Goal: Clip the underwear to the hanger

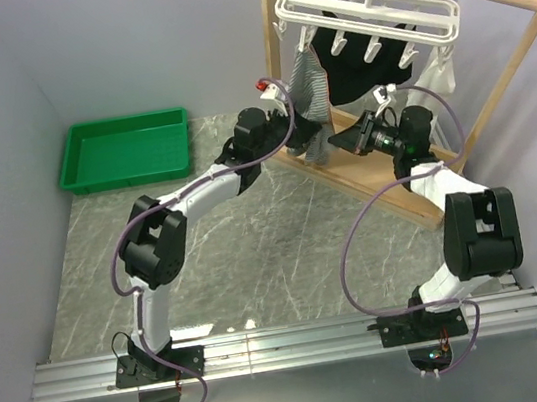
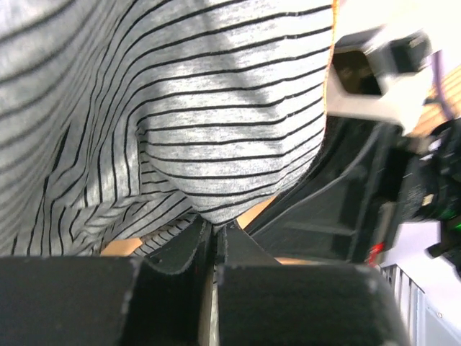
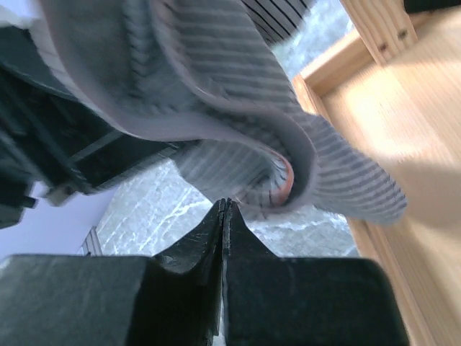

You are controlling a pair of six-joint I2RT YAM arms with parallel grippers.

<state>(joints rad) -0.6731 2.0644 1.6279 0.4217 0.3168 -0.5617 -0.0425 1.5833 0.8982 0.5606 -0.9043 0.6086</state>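
Observation:
The grey-and-white striped underwear (image 1: 309, 82) hangs below the left end of the white hanger (image 1: 371, 6), which hooks on the wooden rack's top bar. I cannot tell if a clip holds it. My left gripper (image 1: 311, 128) is shut on a low fold of the underwear (image 2: 216, 108); the cloth runs down between the jaw tips (image 2: 214, 225). My right gripper (image 1: 335, 138) is just right of it, jaws pressed together (image 3: 225, 205). The waistband fold of the underwear (image 3: 238, 108) hangs just past the tips, and no cloth shows between them.
A black garment (image 1: 368, 55) and a small white cloth (image 1: 437, 73) hang on the hanger. The wooden rack (image 1: 521, 47) stands at the back right, its base bar (image 3: 403, 144) close beside the right gripper. A green tray (image 1: 124, 150) sits at the back left.

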